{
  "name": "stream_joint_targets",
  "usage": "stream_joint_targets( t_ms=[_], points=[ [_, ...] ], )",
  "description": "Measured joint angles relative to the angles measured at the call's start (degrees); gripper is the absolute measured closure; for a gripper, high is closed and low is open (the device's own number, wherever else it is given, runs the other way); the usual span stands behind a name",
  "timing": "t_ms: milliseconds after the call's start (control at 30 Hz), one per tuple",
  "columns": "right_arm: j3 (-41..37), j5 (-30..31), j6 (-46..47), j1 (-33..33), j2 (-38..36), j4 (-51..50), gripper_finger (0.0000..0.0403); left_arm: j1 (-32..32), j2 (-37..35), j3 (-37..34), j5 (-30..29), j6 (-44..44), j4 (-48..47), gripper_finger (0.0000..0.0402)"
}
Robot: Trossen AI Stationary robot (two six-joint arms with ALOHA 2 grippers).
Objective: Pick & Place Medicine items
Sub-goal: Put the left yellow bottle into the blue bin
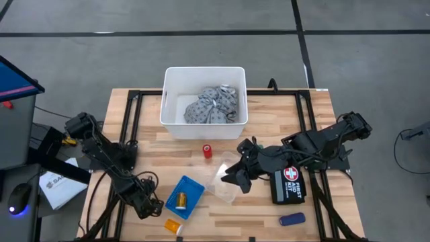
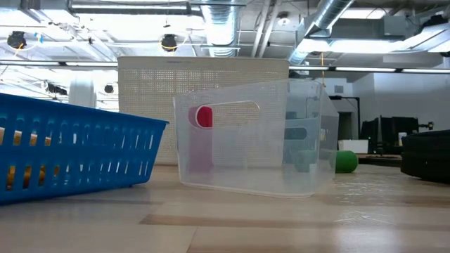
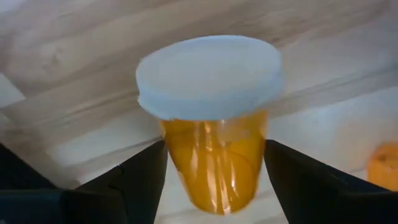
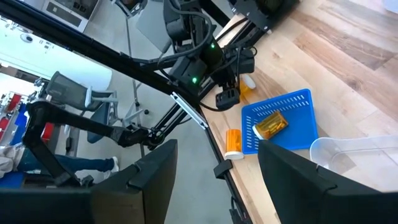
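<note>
In the left wrist view an orange pill bottle [image 3: 211,162] with a white cap sits between my left gripper's [image 3: 214,186] fingers. In the high view that gripper [image 1: 149,206] is near the table's near-left corner and hides this bottle. A second orange bottle [image 1: 173,226] lies by the near edge. A third [image 1: 180,199] lies in the blue tray [image 1: 191,185]. My right gripper [image 1: 235,176] is open beside the clear container [image 1: 225,185]. The red cylinder [image 1: 207,151] stands on the table and the dark-blue one [image 1: 292,219] lies on it. The green one [image 2: 344,161] shows best in the low view. The grey bundle [image 1: 213,104] lies in the white bin [image 1: 171,91]. My left gripper pinches the pill bottle between its two fingers [image 3: 146,180], one on each side of the orange body [image 3: 211,155] just below the white cap [image 3: 210,74]. The fingers lie across the bottle. I cannot tell whether it is lifted clear of the table.
A black first-aid bag [image 1: 290,183] lies under my right arm. The white bin stands at the table's far edge. The clear container [image 2: 253,140] and blue tray [image 2: 70,158] fill the low view. There is bare wood [image 1: 269,124] between the bin and my right arm.
</note>
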Motion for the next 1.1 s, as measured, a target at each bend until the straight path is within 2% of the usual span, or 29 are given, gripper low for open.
stream_joint_targets(
  t_ms=[433,600,767,967,1100],
  points=[
    [0.0,0.0,0.6,0.0,0.0,0.0,0.0182,0.1,0.0,0.0,-0.9,-1.1,-0.4,0.0232],
    [0.0,0.0,0.6,0.0,0.0,0.0,0.0182,0.1,-3.6,0.0,-3.6,-1.1,-3.5,0.0224],
    [0.0,0.0,0.2,0.0,0.0,0.0,0.0182,0.3,-10.2,0.0,-8.4,-0.8,-7.7,0.0223],
    [0.0,0.0,-0.3,0.0,0.0,-0.1,0.0182,4.6,-17.6,0.0,-16.2,8.0,-8.0,0.0235],
    [0.0,0.0,-0.6,0.0,0.0,-1.4,0.0182,11.0,-18.0,0.0,-16.1,18.5,-4.3,0.0221]
  ],
)
